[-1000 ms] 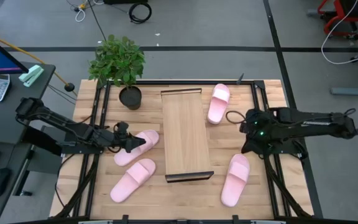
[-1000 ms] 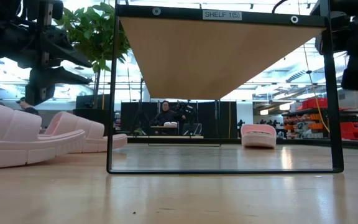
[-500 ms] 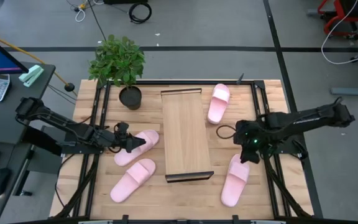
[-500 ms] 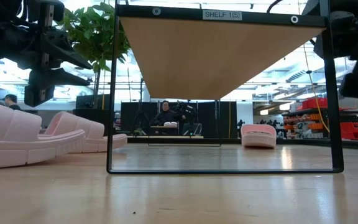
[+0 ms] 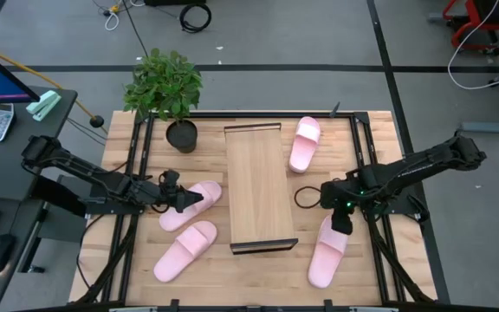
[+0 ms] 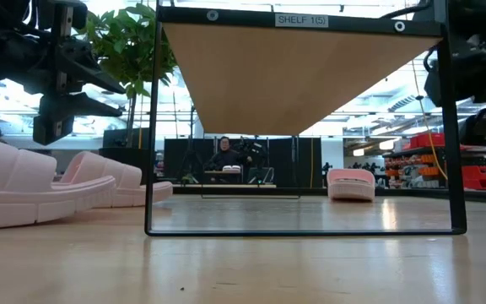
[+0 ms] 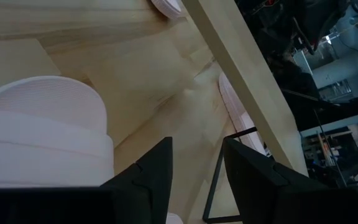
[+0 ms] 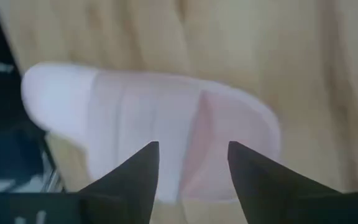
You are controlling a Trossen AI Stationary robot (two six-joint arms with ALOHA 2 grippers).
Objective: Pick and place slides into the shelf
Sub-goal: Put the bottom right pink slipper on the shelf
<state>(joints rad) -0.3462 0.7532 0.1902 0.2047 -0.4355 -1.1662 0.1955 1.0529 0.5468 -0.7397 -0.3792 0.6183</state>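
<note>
Four pale pink slides lie sole-down on the tabletop: one at the far right (image 5: 304,143), one at the near right (image 5: 327,250), and two left of the shelf (image 5: 192,206) (image 5: 185,250). The shelf (image 5: 258,186), a long light-wood board with black end rails, stands in the middle. My left gripper (image 5: 196,198) is open above the farther left slide (image 7: 42,130), which lies beside its fingers. My right gripper (image 5: 340,224) is open, pointing down over the near right slide (image 8: 148,130), one end of the slide below its fingertips (image 8: 191,168).
A potted plant (image 5: 165,87) stands at the table's far left corner, close to the shelf's far end. Black frame rails (image 5: 137,173) run along the table's left and right sides. In the low view the shelf board (image 6: 302,76) is raised on its black rails.
My right gripper has gone toward the table's near edge and a little toward the left, from just by the near right slide's far end to over that slide, coming down. My left arm and all slides have kept still.
</note>
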